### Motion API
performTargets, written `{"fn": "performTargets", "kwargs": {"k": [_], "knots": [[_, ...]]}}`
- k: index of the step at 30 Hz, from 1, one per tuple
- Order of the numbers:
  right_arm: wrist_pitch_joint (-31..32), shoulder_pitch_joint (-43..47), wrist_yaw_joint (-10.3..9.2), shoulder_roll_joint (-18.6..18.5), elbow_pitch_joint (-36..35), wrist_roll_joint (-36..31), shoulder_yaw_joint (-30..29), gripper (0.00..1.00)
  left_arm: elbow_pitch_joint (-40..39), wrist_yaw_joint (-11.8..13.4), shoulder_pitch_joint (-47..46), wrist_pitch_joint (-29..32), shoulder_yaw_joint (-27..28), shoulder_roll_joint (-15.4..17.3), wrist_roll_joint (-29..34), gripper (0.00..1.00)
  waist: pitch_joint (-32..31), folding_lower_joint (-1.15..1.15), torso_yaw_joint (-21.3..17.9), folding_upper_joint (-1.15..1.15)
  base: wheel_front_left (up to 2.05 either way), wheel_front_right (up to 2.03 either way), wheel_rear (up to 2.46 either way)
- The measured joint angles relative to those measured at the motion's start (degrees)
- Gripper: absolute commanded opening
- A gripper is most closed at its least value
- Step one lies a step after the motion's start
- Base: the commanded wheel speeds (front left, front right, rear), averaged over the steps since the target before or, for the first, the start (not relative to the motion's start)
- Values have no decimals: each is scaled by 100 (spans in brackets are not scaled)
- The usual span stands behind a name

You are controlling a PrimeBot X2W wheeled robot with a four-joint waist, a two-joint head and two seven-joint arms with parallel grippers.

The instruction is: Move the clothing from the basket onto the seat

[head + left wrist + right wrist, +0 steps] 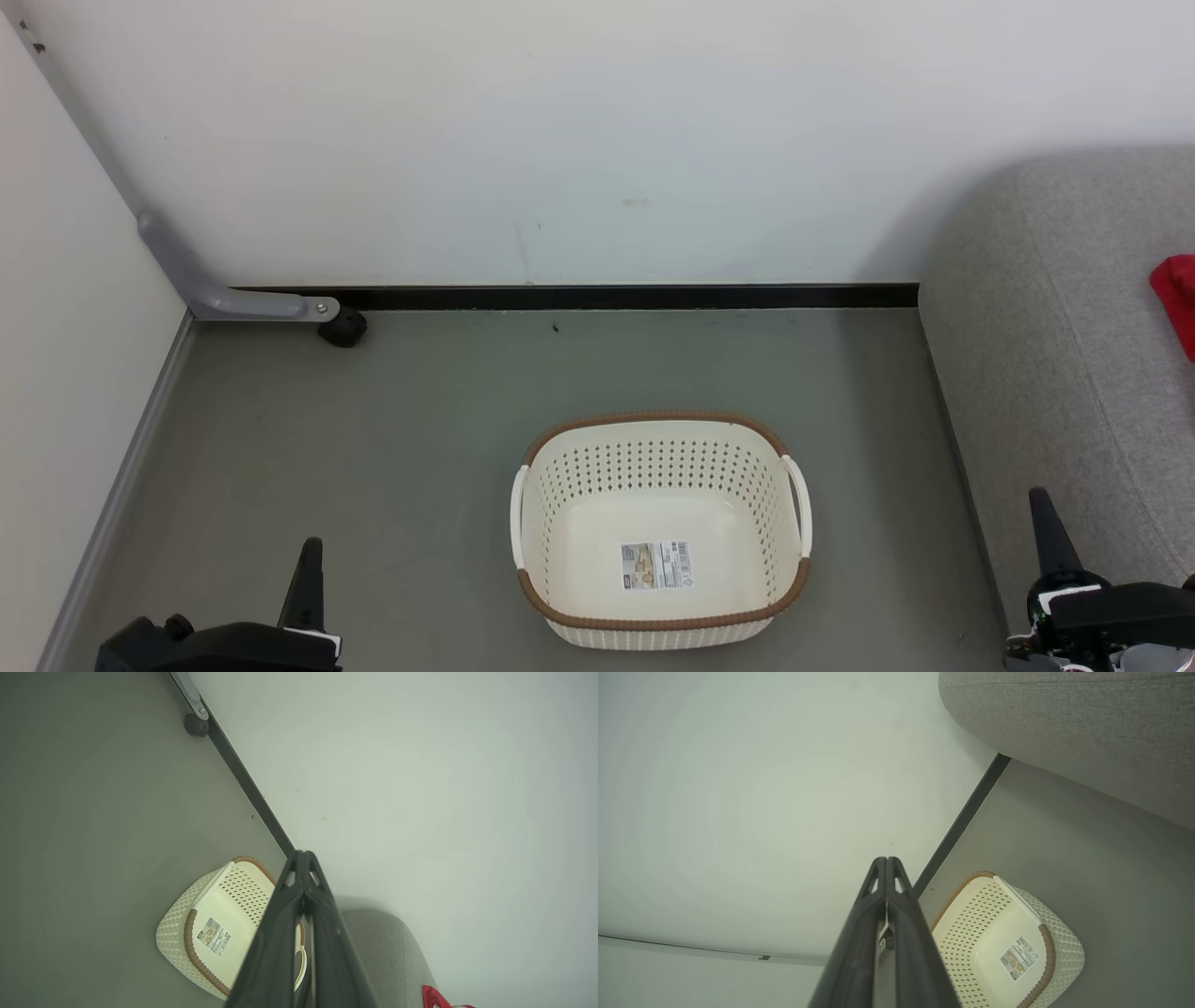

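In the head view, the left gripper (pixel 311 551) is seen at 7 o'clock and the right gripper (pixel 1044 509) at 5 o'clock. Each has its two dark fingers pressed together, clenched on nothing. Between them, at 6 o'clock, the basket (pixel 658 417) is stood upright on the grey floor (pixel 373 448), with a label (pixel 657 566) shown on its bare bottom. At 3 o'clock the seat (pixel 1055 308) is found, apart from the basket, and the clothing (pixel 1178 289) is laid on it at the right edge. Farther off, at 10 o'clock, a black castor (pixel 343 329) is set by the white wall (pixel 560 140).
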Motion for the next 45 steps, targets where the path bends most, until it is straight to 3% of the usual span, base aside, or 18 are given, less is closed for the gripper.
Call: {"fn": "performTargets", "kwargs": {"k": [32,45], "knots": [[606,-24,0,137,-359,2172,-463,0,-468,-358,-10,614,481,-87,-2081,0,2,0,-109,0,0,0,0],[650,-24,0,152,-380,2283,-497,0,-510,-402,-12,645,501,-99,-2152,0,2,0,-113,0,0,0,0]]}}
